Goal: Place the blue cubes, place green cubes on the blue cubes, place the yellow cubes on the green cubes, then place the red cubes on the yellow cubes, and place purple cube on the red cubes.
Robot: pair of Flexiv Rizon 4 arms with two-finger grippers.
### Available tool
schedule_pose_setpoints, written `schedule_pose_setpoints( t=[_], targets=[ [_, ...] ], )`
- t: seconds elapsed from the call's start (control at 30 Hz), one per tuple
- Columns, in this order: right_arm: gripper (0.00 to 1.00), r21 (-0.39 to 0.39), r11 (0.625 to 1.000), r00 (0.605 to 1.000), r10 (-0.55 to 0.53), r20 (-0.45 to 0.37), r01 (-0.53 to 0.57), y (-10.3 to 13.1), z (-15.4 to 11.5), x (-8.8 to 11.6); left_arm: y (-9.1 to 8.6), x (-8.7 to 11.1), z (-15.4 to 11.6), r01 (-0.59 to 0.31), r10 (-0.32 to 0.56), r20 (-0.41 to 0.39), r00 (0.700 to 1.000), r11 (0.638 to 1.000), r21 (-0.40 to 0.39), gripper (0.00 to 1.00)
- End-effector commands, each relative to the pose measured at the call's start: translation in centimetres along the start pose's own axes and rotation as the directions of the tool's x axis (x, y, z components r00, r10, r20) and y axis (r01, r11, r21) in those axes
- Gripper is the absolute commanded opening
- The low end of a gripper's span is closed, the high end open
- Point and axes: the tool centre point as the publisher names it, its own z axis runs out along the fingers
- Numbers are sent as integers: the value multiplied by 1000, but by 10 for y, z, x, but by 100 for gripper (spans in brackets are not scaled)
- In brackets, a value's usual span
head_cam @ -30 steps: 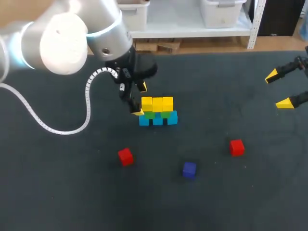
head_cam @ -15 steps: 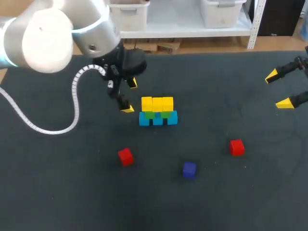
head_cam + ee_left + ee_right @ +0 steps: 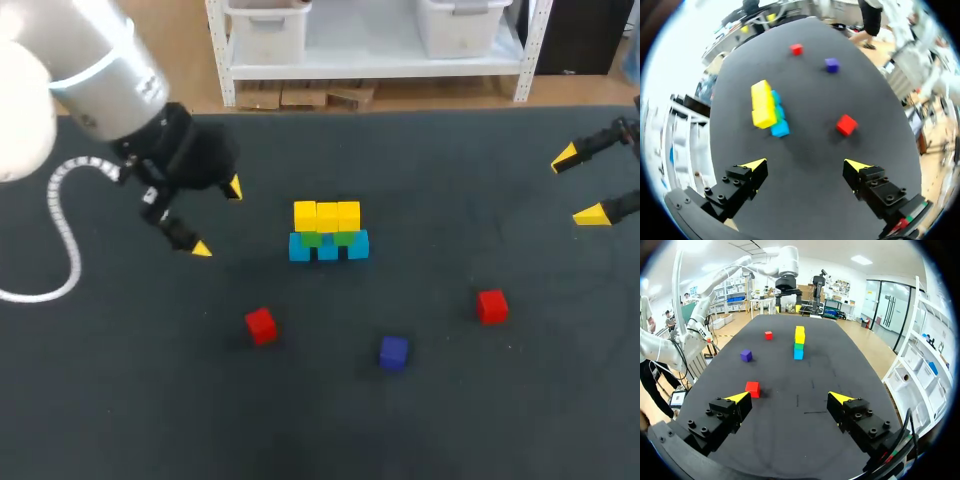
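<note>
Red comes next, by my reading. Left jaws and right jaws are both spread, holding nothing. The nearer red cube (image 3: 846, 124) lies ahead of the left jaws, off-centre. Centre over it, pinch its flat faces, and approach the yellow cubes (image 3: 760, 104) from above.

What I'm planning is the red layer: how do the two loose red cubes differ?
The left red cube lies nearer the stack than the right red cube. Seen from the purple cube, the left red cube lies toward the left tool, the right red cube toward the right tool. Both rest on the table, ungripped, alike in colour and size.
</note>
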Motion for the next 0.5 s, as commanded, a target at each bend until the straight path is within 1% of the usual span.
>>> schedule_pose_setpoints(
  t=[0.03,0.07,0.13,0.2,0.27,0.37,0.47,0.5],
  targets=[
    [100,1,1000,1000,-1,1,1,0,0,0,-16,0,-10,-204,203,37,979,977,53,100],
    [100,1,1000,1000,-1,1,1,0,0,0,-17,-1,-9,-245,244,31,969,967,69,100],
    [100,1,1000,1000,-1,1,1,0,0,0,-22,-5,-7,-344,342,37,939,933,106,100],
    [100,1,1000,1000,-1,1,1,0,0,0,-24,-8,-2,-390,388,42,921,911,136,100],
    [100,1,1000,1000,-1,1,1,0,0,0,-27,-12,6,-451,447,64,892,874,181,100],
    [100,1,1000,1000,-1,1,1,0,0,0,-30,-19,18,-508,493,125,861,836,207,100],
    [100,1,1000,1000,-1,1,1,0,0,0,-30,-25,28,-530,510,145,848,819,219,100],
    [100,1,1000,1000,-1,1,1,0,0,0,-31,-28,31,-545,520,165,838,809,221,100]
  ],
)
